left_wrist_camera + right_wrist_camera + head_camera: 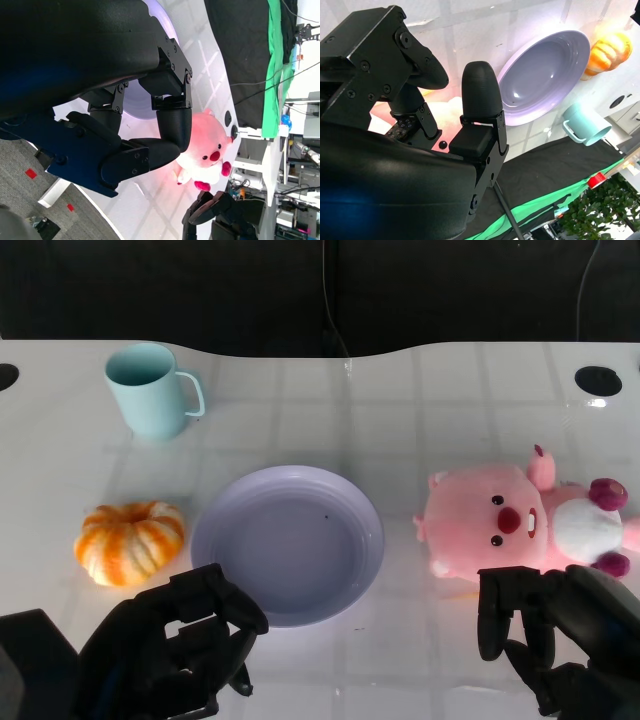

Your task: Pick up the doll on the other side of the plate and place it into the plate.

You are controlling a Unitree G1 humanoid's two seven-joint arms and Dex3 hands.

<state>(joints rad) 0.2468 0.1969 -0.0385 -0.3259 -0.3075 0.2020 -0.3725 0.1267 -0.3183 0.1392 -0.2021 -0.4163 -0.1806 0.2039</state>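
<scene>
Nearest the robot, the left robot hand [175, 645] sits low at the near edge of the worktop [440, 400], just in front of the plate's near rim. Its fingers are curled inward and nothing is held in them. The right robot hand [555, 635] is at the near right, its fingers [495, 615] hanging apart and pointing down just in front of the doll. It holds nothing; whether the fingertips already touch the plush cannot be told from the head view.

Next out, the lilac plate [288, 543] lies flat at the centre of the worktop and is empty. On its left, a little apart from the rim, lies an orange-and-white pumpkin toy [130, 542].

The pink plush doll [515, 525] lies on its back on the worktop to the right of the plate, clear of the rim, head toward the plate and feet pointing away to the right. The left wrist view confirms the doll resting on the worktop beyond the plate, with the right robot hand near it.

Farthest, a light blue mug [150, 390] stands upright at the rear left, well apart from the plate.

Assessment: the task is at its start. The doll is neither grasped nor lifted. Remaining steps, in my judgement: close the right robot hand on the doll, lift, carry it over the plate, release.
</scene>
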